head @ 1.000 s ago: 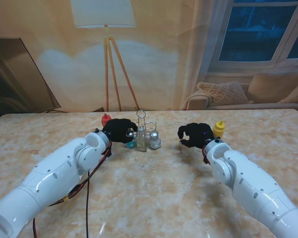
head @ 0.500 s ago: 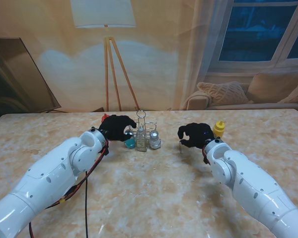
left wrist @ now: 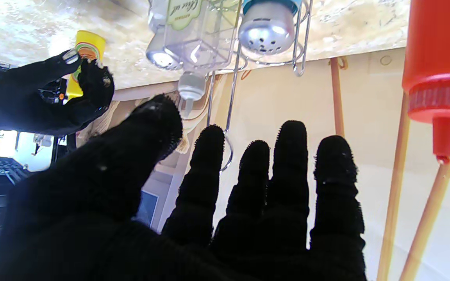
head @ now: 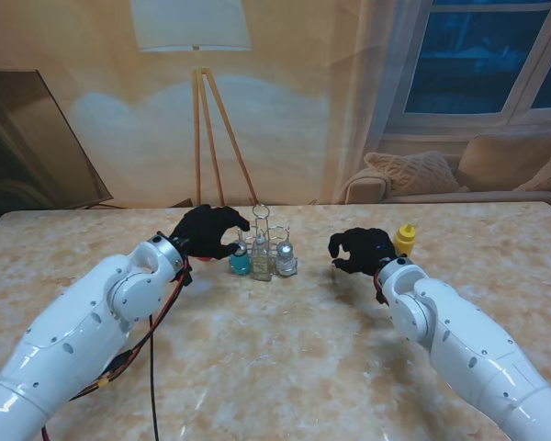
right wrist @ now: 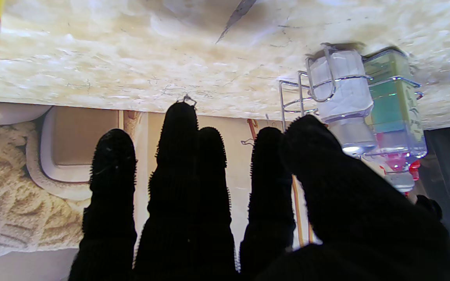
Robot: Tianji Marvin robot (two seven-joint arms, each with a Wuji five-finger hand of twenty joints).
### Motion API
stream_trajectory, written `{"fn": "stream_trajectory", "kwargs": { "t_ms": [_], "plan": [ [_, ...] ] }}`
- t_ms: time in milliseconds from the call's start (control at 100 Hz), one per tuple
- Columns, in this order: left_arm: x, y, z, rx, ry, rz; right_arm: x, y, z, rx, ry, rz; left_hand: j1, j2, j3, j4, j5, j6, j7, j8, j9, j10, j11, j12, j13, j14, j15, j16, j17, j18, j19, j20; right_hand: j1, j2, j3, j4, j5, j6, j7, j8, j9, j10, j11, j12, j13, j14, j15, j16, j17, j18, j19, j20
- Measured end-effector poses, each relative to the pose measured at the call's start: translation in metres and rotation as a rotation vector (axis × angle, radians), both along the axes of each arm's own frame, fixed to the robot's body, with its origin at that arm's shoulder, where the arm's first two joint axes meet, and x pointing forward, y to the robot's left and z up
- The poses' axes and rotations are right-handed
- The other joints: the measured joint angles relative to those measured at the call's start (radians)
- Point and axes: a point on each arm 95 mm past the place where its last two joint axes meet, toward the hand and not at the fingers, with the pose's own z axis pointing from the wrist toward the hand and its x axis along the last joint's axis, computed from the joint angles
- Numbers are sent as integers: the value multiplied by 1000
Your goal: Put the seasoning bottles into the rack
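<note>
Stand view: the wire rack [head: 262,241] on the marble surface [head: 285,349] holds three bottles, the blue shaker [head: 240,262] on its left. The left hand [head: 207,232], fingers released, hovers just left of the rack. The right hand [head: 361,249], empty, hangs to its right, beside the yellow bottle [head: 405,240].

Left wrist view: spread fingers [left wrist: 291,156] grasp nothing; the red bottle [left wrist: 440,66] stands apart from the rack.

Right wrist view: fingers [right wrist: 178,140] released.

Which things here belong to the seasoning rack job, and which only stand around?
Job:
rack
blue shaker
clear bottle
silver-capped shaker
red bottle
yellow bottle
left hand, open
right hand, open

Not job:
floor lamp
sofa
window
</note>
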Motion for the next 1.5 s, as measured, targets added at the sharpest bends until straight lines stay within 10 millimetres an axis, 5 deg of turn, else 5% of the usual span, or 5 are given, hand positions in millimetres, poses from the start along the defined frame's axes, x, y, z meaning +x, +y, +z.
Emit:
{"fn": "stream_trajectory", "kwargs": {
  "t_ms": [680,1500],
  "plan": [
    [-14,36,18,111,-133,-4,2,3,1,-18,-9,16,-25,9,-26,0,-28,-11,-65,0,-61,0,-76,-25,-149,33,-134,-98,-126,4,-147,-23,0,0,0,0,0,0,0,0,0,0,0,0,0,0,0,0,0,0,0,0],
    [5,59,33,286,-102,-59,17,-14,1,-24,11,-14,-108,25,-78,9,-88,-48,-142,-25,-147,-2,-182,-88,-231,60,-206,-181,-181,28,-238,-51,0,0,0,0,0,0,0,0,0,-1,0,0,0,0,0,0,0,0,0,0]
  ]
}}
